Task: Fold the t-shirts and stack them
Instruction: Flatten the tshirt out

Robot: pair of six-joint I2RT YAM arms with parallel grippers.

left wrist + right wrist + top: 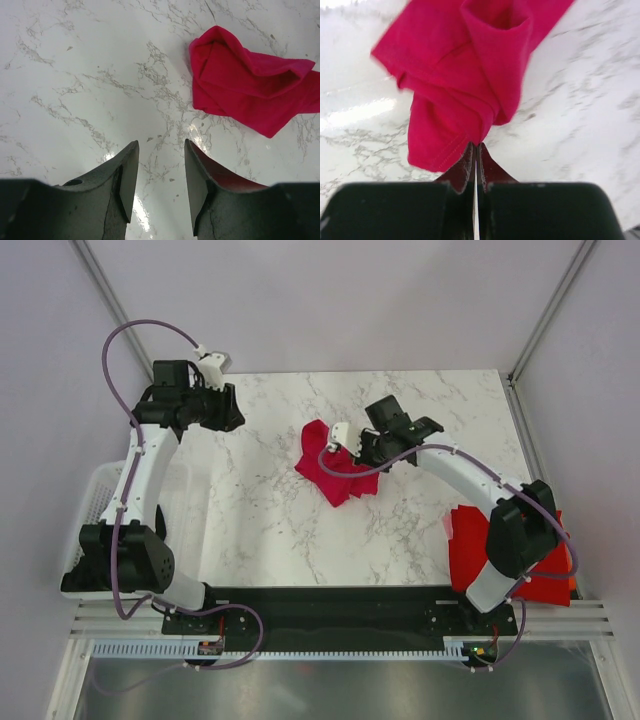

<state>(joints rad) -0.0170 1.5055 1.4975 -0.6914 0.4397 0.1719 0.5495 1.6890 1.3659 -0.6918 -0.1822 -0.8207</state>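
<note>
Right pincer (476,146) pinched shut on edge of crumpled pink shirt (335,472), mid worktop (260,540). Left pincer (159,167) partly wide, empty, upper left of overhead view; shirt well to frame-right of it.

The desk (260,530) has a white marble top with grey veins, its surface glossy enough to catch bright glare. A crimson-pink t-shirt (335,475) lies crumpled on it a little right of the middle, bunched into loose folds rather than spread flat. At the near right corner, well apart from it, red t-shirts (468,550) lie flatter in a pile that reaches past the desk's right edge, with a sliver of orange cloth (572,583) at the outer corner.
</note>
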